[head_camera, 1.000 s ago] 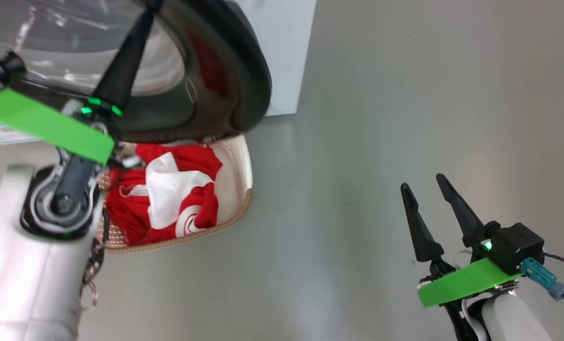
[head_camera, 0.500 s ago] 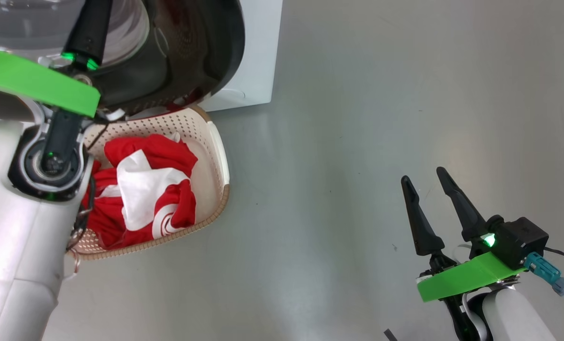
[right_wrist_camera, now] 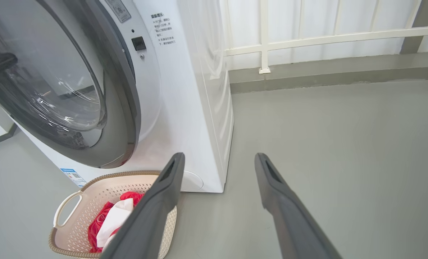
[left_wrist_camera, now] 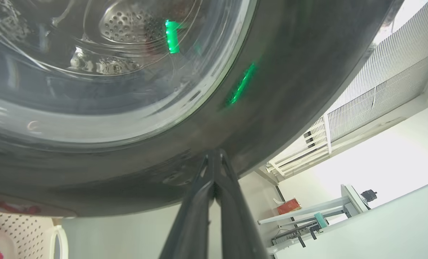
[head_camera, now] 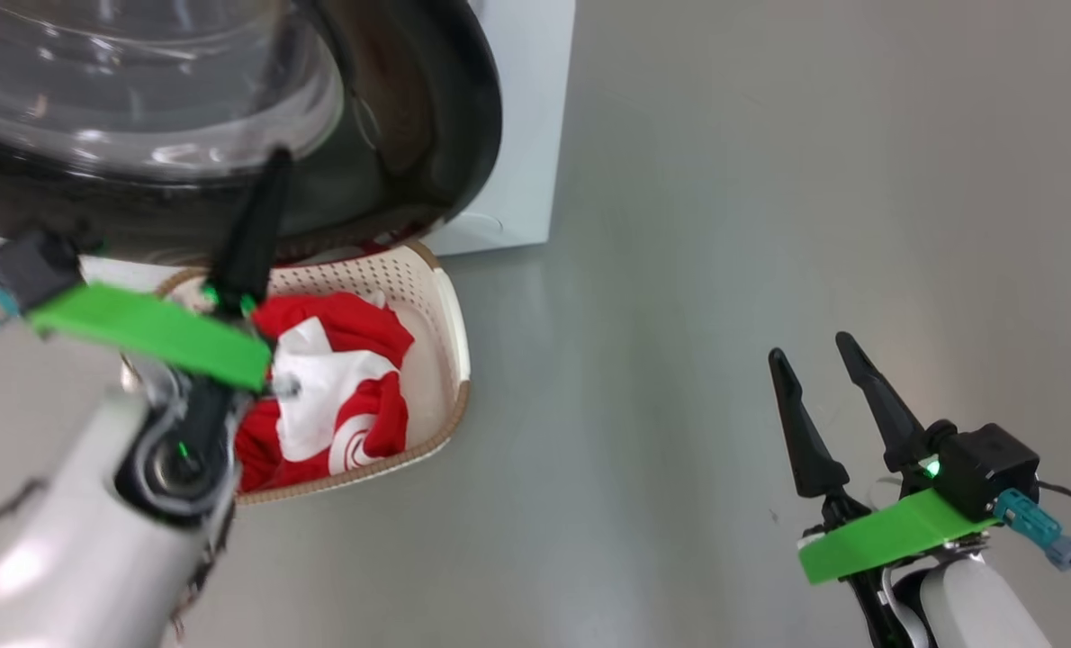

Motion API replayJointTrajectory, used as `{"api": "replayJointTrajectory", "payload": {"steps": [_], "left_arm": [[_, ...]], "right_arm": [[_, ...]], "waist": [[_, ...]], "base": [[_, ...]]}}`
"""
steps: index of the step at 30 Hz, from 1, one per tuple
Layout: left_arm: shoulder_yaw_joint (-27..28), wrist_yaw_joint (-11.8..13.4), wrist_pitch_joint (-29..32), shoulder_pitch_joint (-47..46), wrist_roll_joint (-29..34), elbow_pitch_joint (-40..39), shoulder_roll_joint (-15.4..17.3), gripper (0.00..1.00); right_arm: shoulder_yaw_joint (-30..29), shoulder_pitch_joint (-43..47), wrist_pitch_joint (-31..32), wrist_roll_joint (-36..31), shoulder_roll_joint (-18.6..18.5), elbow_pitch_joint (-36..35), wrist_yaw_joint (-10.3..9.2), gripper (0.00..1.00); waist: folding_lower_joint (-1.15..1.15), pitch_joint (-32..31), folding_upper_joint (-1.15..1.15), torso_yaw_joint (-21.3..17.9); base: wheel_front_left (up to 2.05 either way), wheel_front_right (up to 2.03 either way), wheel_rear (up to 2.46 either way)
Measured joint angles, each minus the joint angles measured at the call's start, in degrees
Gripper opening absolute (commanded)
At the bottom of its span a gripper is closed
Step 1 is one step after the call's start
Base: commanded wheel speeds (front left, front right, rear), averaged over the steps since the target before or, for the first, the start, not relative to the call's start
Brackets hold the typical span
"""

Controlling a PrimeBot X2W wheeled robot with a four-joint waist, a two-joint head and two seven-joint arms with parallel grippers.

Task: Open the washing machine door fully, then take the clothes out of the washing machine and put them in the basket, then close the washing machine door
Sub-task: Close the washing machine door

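Left gripper (head_camera: 276, 169): fingers pressed together, nothing between them, tips at the lower black rim of the washing machine door (head_camera: 427, 135), seemingly touching it

Right gripper (head_camera: 810, 351): spread wide, empty, hanging over bare floor (head_camera: 724, 180), well apart from everything

Door: partly open, swung out from the front of the washing machine (right_wrist_camera: 199, 108), as seen from the right wrist; not latched. Through the glass bowl, from the left wrist, a view of the steel drum (left_wrist_camera: 127, 21); contents not made out

Clothes (head_camera: 337, 396): red and white, heaped in the basket (head_camera: 456, 360), on the floor just below the door, beside the machine's front corner

Handling of the door, as a judgement: rigid, fairly heavy, swinging on a hinge; glossy rim likely slippery under hard fingertips. Nothing there to pinch, so better pushed than gripped. Best contact on the flat of the rim, on the side away from the hinge, clear of the bulging glass. Probably needs a firm, steady press to catch the latch; risk of tips skating off the curve

Handling of the rest, as a judgement: clothes soft, light, limp, apparently done with. Basket light, easily knocked, close under the door's lower edge; worth keeping the forearm off it
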Motion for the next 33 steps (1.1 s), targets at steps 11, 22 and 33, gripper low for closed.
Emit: {"api": "replayJointTrajectory", "payload": {"steps": [11,22,33], "left_arm": [[-1.12,0.00,-3.48,15.32,0.79,0.07,0.92,0.39],[9.81,0.00,-3.49,29.34,11.70,-0.20,-1.41,1.00],[19.45,0.00,-3.49,36.02,22.56,-1.82,-4.31,1.00]], "right_arm": [[-1.05,4.97,0.00,-2.32,0.03,1.12,0.00,1.00],[-1.46,8.31,0.00,-2.82,0.10,1.59,0.00,1.00],[-2.66,9.94,0.00,-3.01,0.18,1.56,0.00,1.00]], "waist": [[0.00,-6.31,0.00,3.53],[0.00,-11.00,0.00,6.00],[0.00,-12.08,0.00,7.31]], "base": [[0.00,0.00,0.00],[0.00,0.00,0.00],[0.00,0.00,0.00]]}}
